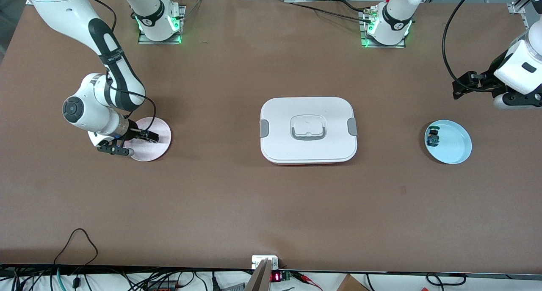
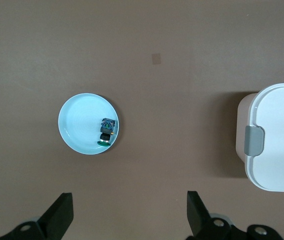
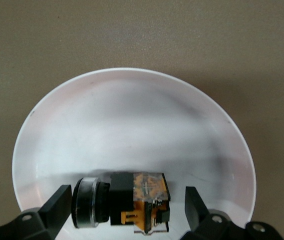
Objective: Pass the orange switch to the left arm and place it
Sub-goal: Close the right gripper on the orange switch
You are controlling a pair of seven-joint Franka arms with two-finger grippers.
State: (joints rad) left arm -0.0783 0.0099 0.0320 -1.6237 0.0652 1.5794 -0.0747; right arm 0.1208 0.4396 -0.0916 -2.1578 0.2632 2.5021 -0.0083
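Brown tabletop (image 1: 220, 206) stretches wide between the two arms, and the white box (image 1: 308, 130) sits shut in its middle, squarely between the two plates, which is why any handover will have to pass over or around it. At the right arm's end lies the pink plate (image 1: 157, 132), and the right gripper (image 1: 129, 142) is down low over it, fingers spread wide on either side of the orange switch (image 3: 124, 205) without touching it, so it looks set to close for the pick. That switch lies on its side in the plate, cap toward one finger. At the other end, the left gripper (image 1: 468, 85) hangs high with its fingers wide apart and nothing in them, waiting above the table near the blue plate (image 1: 457, 149), which holds a small green-topped component (image 1: 432, 137).
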